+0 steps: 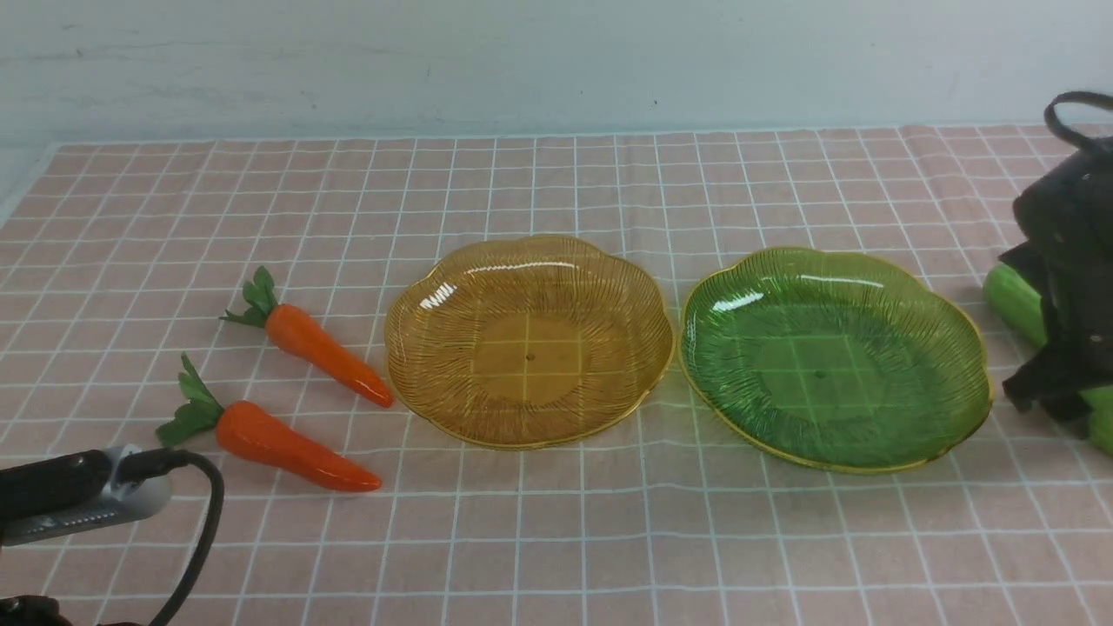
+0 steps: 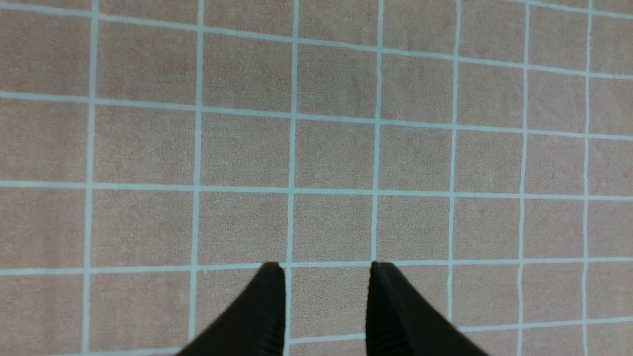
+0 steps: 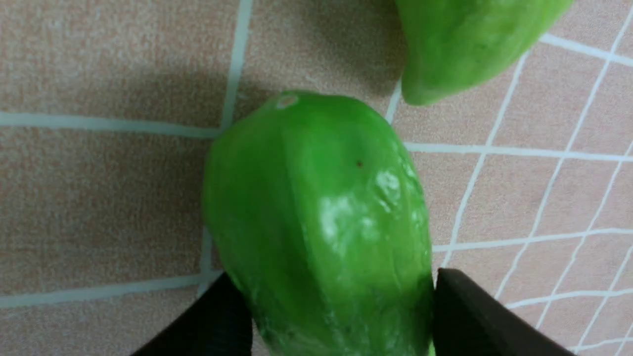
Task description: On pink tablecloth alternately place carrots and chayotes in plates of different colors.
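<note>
Two orange carrots (image 1: 323, 346) (image 1: 291, 446) lie on the pink tablecloth (image 1: 609, 539) at the left. The amber plate (image 1: 417, 296) and the green plate (image 1: 956, 322) stand side by side and are both empty. My right gripper (image 3: 332, 273) is low at the far right (image 1: 1056, 348), with one finger against each side of a green chayote (image 3: 316, 207) that lies on the cloth. The second chayote (image 3: 460, 44) lies just beyond it. Green ends show beside the gripper in the front view (image 1: 1013, 300) (image 1: 1103, 417). My left gripper (image 2: 326, 267) is open over bare cloth.
My left arm's wrist and cable (image 1: 78, 496) sit at the near left corner, close to the nearer carrot. A pale wall (image 1: 556, 61) runs behind the cloth's far edge. Bare cloth lies in front of both plates.
</note>
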Tool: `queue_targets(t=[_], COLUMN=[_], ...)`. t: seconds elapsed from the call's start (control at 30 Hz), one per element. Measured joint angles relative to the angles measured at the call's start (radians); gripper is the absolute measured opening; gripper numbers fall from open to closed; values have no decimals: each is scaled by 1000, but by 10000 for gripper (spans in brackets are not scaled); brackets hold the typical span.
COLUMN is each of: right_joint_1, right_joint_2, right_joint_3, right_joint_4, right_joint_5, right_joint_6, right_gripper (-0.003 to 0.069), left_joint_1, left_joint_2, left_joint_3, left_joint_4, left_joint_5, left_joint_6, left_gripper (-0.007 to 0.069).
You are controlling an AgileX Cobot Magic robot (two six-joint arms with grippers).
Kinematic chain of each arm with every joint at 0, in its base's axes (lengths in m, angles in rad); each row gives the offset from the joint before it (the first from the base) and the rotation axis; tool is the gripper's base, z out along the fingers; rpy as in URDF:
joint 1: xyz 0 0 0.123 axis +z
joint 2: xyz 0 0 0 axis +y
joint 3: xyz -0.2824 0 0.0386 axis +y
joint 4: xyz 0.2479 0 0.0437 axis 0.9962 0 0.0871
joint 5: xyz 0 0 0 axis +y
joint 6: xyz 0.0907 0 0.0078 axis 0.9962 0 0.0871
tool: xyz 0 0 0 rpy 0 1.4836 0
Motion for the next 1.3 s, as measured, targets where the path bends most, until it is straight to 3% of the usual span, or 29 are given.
queue_targets(t=[0.17,0.33,0.53,0.7,1.0,1.2,1.3], right_joint_1=[0,0,1,38,122,121,101], right_joint_2=[-3,-94,-248,-213,-101,-86,-86], right_joint_3=[-54,-105,-115,-115,-119,-161,-206], right_joint_4=[13,141,603,762,794,753,673], right_joint_5=[15,17,44,5,-156,-153,-123], right_joint_6=[-44,-55,-97,-193,-243,-230,-191], right_gripper=[428,428,428,428,430,543,601], left_joint_1=[0,0,0,0,0,0,0], left_joint_2=[0,0,0,0,0,0,0], left_joint_3=[0,0,0,0,0,0,0], left_joint_4=[0,0,0,1,6,8,8], left_joint_5=[0,0,0,0,-3,-4,-4], left_joint_6=[0,0,0,0,0,0,0], left_gripper=[221,221,221,221,221,221,221])
